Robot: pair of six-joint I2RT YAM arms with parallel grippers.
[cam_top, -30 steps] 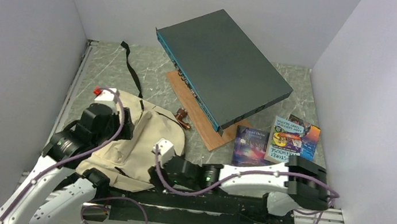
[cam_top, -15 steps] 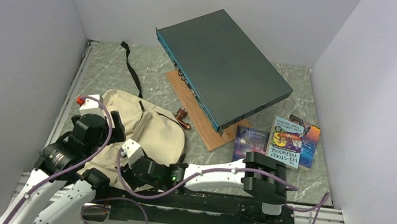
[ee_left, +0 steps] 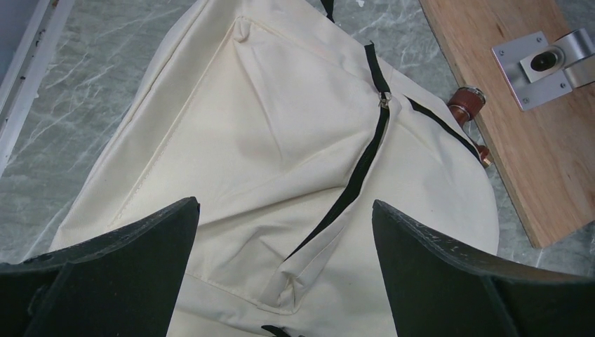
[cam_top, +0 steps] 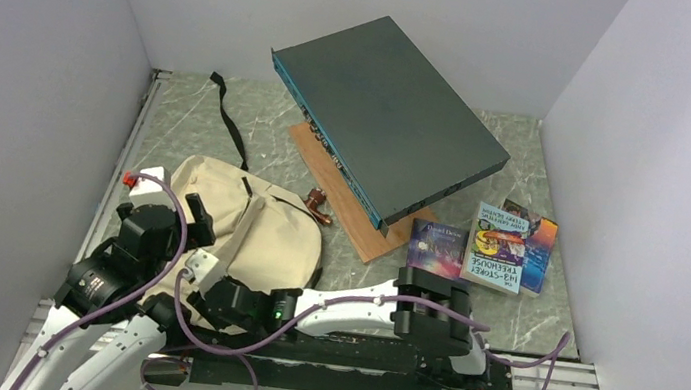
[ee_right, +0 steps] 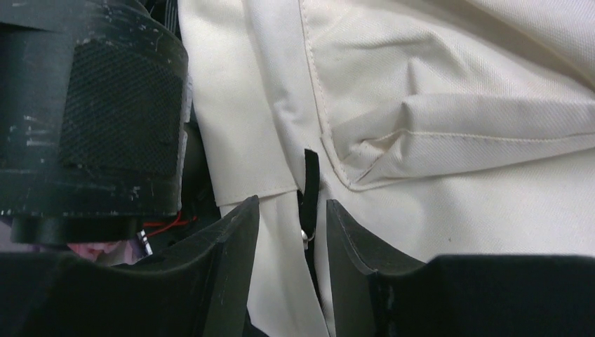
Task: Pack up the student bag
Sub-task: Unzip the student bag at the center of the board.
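The cream student bag (cam_top: 261,229) lies flat at the near left, front pocket up, its black zipper (ee_left: 365,165) running diagonally. My left gripper (ee_left: 284,205) hangs open and wide above the pocket, holding nothing; it shows in the top view (cam_top: 199,224) over the bag's left side. My right gripper (ee_right: 292,203) reaches across to the bag's near left edge (cam_top: 198,287). Its jaws stand a narrow gap apart, astride a black zipper pull (ee_right: 309,182) with a silver ring. The pull lies close to the right finger (ee_right: 351,239). I cannot see a firm pinch.
A big dark grey flat box (cam_top: 387,120) leans on a wooden board (cam_top: 359,215) at the back. A brown and copper object (cam_top: 322,208) lies beside the bag. Three books (cam_top: 499,248) lie at the right. A black strap (cam_top: 230,119) trails to the back left.
My right arm has swung left along the bag's near edge to its left corner. My left gripper has drawn back toward the near left.
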